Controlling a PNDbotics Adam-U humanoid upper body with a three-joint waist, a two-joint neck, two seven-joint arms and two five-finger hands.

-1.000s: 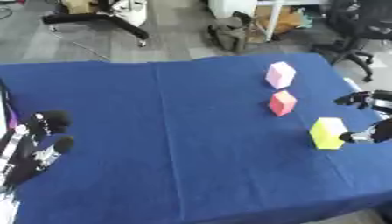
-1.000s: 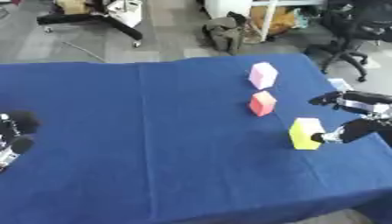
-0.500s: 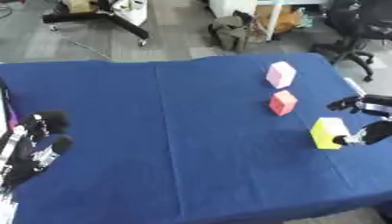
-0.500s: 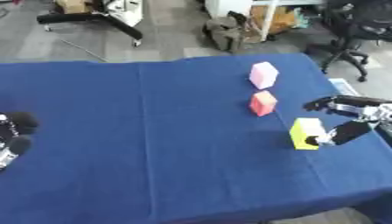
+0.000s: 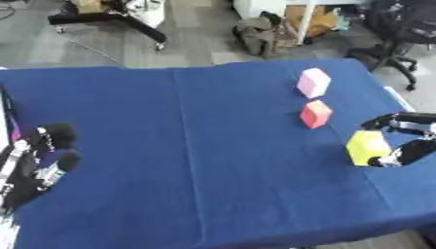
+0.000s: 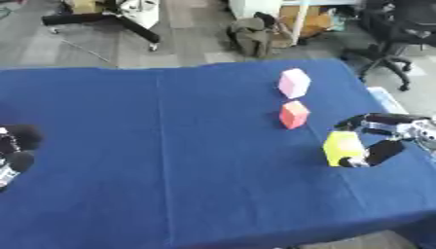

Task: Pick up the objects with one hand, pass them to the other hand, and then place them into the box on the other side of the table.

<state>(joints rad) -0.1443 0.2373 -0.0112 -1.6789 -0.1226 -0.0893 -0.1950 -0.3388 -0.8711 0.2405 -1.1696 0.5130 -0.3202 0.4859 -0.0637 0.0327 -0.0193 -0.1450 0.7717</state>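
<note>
Blue-clothed table [image 5: 213,146], pink block [image 5: 313,82], red block [image 5: 315,114], yellow block [image 5: 367,148]

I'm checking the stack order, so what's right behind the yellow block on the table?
Behind the yellow block stands the red block, then the pink block, both apart on the blue cloth. The right hand partly hides the yellow block's right side.

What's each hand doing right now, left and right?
Left hand: idle at the table's left edge, holding nothing; fingers cannot be told.
Right hand: open, fingers and thumb straddling the yellow block, not yet closed round it.
</note>
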